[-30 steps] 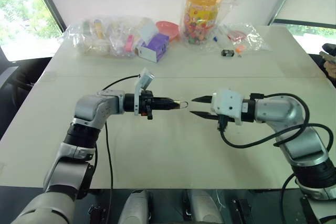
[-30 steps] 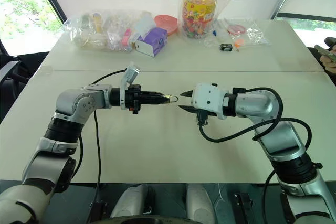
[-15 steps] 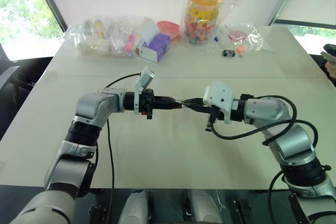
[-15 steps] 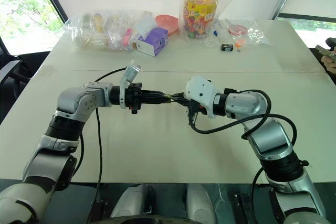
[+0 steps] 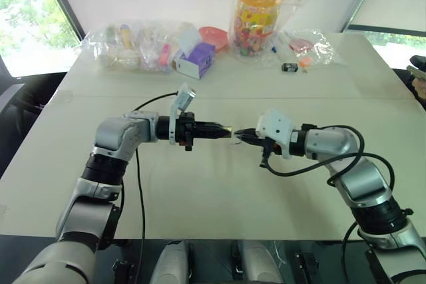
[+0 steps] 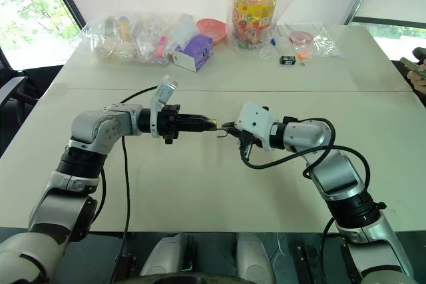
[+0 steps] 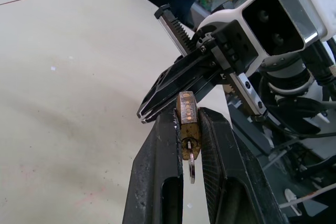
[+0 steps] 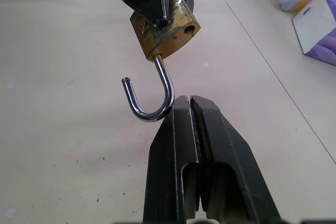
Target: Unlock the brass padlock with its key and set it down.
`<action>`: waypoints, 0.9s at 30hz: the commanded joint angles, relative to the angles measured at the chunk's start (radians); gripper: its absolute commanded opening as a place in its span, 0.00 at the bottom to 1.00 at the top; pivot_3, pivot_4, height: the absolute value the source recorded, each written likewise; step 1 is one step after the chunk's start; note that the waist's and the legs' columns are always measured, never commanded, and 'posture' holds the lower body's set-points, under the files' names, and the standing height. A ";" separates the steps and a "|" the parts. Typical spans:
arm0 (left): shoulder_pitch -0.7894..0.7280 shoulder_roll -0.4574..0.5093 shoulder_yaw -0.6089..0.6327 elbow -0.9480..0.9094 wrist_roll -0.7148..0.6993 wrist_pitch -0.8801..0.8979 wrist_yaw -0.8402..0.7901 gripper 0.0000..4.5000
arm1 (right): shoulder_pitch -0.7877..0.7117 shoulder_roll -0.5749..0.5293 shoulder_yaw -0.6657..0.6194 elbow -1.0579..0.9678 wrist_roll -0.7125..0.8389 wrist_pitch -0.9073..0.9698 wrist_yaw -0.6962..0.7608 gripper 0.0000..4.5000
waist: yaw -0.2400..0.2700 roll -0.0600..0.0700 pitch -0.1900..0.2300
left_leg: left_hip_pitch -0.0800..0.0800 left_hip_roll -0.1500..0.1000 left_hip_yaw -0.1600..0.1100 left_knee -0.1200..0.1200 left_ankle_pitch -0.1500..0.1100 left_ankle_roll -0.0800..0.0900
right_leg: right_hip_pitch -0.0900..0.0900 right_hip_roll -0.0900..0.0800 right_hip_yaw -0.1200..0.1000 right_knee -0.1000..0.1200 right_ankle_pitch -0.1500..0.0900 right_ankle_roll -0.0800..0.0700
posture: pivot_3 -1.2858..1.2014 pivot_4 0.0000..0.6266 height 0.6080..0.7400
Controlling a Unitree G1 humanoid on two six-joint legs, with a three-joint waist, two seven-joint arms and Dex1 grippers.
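My left gripper (image 7: pixel 186 116) is shut on the brass padlock (image 7: pixel 187 115), holding it level above the middle of the table. A small silvery key (image 7: pixel 191 169) sticks out of the padlock's keyhole end between the fingers. The thin shackle (image 8: pixel 157 109) stands open like a hook, its free end out of the brass body (image 8: pixel 167 29). My right gripper (image 8: pixel 186 100) faces the left one from the right; it is shut with nothing between its fingers, and its tips touch the bend of the shackle. In the head views the two grippers meet tip to tip, left (image 5: pixel 225 131) and right (image 5: pixel 239 135).
Along the cream table's (image 5: pixel 213 191) far edge lie clear plastic bags of small items (image 5: pixel 133 44), a purple and white box (image 5: pixel 196 60), a pink bowl (image 5: pixel 213 34), a jar with an orange lid (image 5: pixel 258 11) and a small black object (image 5: pixel 288 67).
My right gripper was open and apart from the left one; it has moved in to the left, shut, and sunk a little against the shackle. The left gripper held still.
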 commanded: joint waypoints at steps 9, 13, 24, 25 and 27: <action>-0.001 -0.139 -0.026 0.114 0.111 -0.121 0.140 0.00 | 0.330 -0.200 -0.126 -0.217 -0.035 0.036 -0.019 0.01 | 0.020 0.000 0.000 | 0.000 -0.001 0.000 0.000 0.000 0.001 | 0.001 0.000 0.000 -0.002 0.000 0.000 | 0.52 0.24 0.96; -0.010 -0.234 -0.027 0.214 0.143 -0.166 0.180 0.00 | 0.422 -0.189 -0.184 -0.362 -0.004 0.123 -0.067 0.01 | 0.017 0.000 0.000 | 0.000 -0.001 0.000 0.000 0.000 0.001 | 0.001 0.001 0.000 -0.002 0.000 0.000 | 0.52 0.24 0.96; -0.060 -0.332 -0.029 0.522 0.286 -0.429 0.197 0.11 | 0.398 -0.168 -0.192 -0.462 0.001 0.236 -0.160 0.00 | 0.021 0.000 0.000 | 0.000 -0.001 0.000 0.000 0.000 0.001 | 0.001 0.002 0.000 -0.002 0.000 0.000 | 0.52 0.24 0.96; -0.061 -0.329 -0.028 0.532 0.294 -0.441 0.191 0.23 | 0.392 -0.167 -0.190 -0.462 0.002 0.240 -0.163 0.00 | 0.021 0.000 0.000 | 0.000 -0.001 0.000 0.000 -0.001 0.001 | 0.001 0.002 0.000 -0.002 0.000 0.000 | 0.52 0.24 0.96; -0.056 -0.315 -0.024 0.516 0.296 -0.435 0.171 0.42 | 0.382 -0.169 -0.190 -0.459 0.005 0.244 -0.166 0.00 | 0.021 0.000 0.000 | 0.000 -0.001 0.000 0.000 -0.001 0.001 | 0.001 0.002 0.000 -0.002 0.000 0.000 | 0.52 0.24 0.96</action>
